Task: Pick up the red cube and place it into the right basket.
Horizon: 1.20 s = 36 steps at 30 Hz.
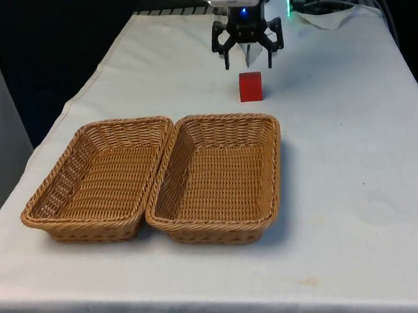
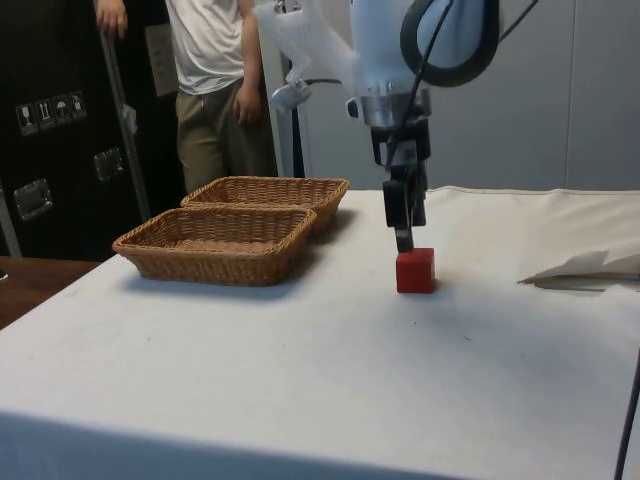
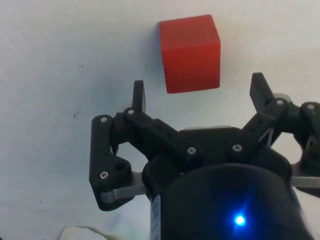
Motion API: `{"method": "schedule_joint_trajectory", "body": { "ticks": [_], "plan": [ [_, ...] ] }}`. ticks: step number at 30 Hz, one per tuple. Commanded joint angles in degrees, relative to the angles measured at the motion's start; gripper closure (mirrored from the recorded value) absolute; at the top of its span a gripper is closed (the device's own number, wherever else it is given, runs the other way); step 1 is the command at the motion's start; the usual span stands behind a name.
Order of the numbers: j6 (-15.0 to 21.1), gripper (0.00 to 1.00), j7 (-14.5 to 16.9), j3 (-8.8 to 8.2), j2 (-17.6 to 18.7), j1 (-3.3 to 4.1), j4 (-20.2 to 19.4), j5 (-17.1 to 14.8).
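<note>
White cloth bare around red cube (image 1: pixel 250 87), spread fingers (image 1: pixel 248 63) just above, right basket (image 1: pixel 270 172) near.

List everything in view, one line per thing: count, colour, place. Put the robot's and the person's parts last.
Red cube: one, red, on the cloth beyond the baskets, just below the gripper and not held.
Baskets: two, brown wicker, side by side and touching; one on the front view's left, one on the front view's right, both empty.
White cloth: one, white, covering the table.
Crumpled white material: one, white, on the cloth at the side view's right.
Gripper: one, black, open, hovering just above the cube.
Arm: one, white, above the gripper.
Person: one, white shirt and khaki trousers, standing behind the baskets in the side view.
</note>
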State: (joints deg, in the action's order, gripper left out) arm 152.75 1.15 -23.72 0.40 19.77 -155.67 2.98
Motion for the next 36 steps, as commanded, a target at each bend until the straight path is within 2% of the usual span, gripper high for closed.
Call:
{"method": "schedule_joint_trajectory", "body": {
  "ticks": [1,2,7,8,10,14,15,16,23,24,25,30,33,34,35,36],
  "plan": [
    [0.74,0.00,1.60,0.34,0.06,0.17,-0.34,-2.46],
    [0.74,0.00,1.60,0.34,0.06,0.17,-0.34,-2.46],
    [2.46,0.00,4.18,1.03,2.41,0.00,-0.17,-6.47],
    [2.23,0.00,3.09,0.69,2.86,0.00,0.11,-4.76],
    [3.15,0.00,5.27,1.43,3.55,-0.06,0.00,-8.25],
    [4.01,0.00,6.93,2.12,5.39,-0.23,0.46,-10.89],
    [3.84,0.00,5.39,1.38,5.73,0.00,0.63,-8.59],
    [4.13,0.00,7.16,2.23,5.79,-0.29,0.63,-11.34],
    [4.53,0.00,9.05,3.04,8.54,-0.52,1.89,-14.50],
    [4.30,0.00,7.91,2.23,9.34,0.00,2.18,-12.95],
    [4.64,0.00,9.51,3.27,9.34,-0.52,2.23,-15.30],
    [5.27,0.00,9.57,3.50,10.83,-0.40,2.69,-15.93],
    [5.27,0.00,9.40,3.32,11.12,-0.34,2.81,-15.58],
    [4.93,0.00,8.65,2.81,11.57,-0.06,2.98,-14.55],
    [5.21,0.00,9.22,3.27,11.17,-0.34,2.86,-15.36],
    [5.16,0.00,9.17,3.21,11.23,-0.29,2.86,-15.30]
  ]
}}
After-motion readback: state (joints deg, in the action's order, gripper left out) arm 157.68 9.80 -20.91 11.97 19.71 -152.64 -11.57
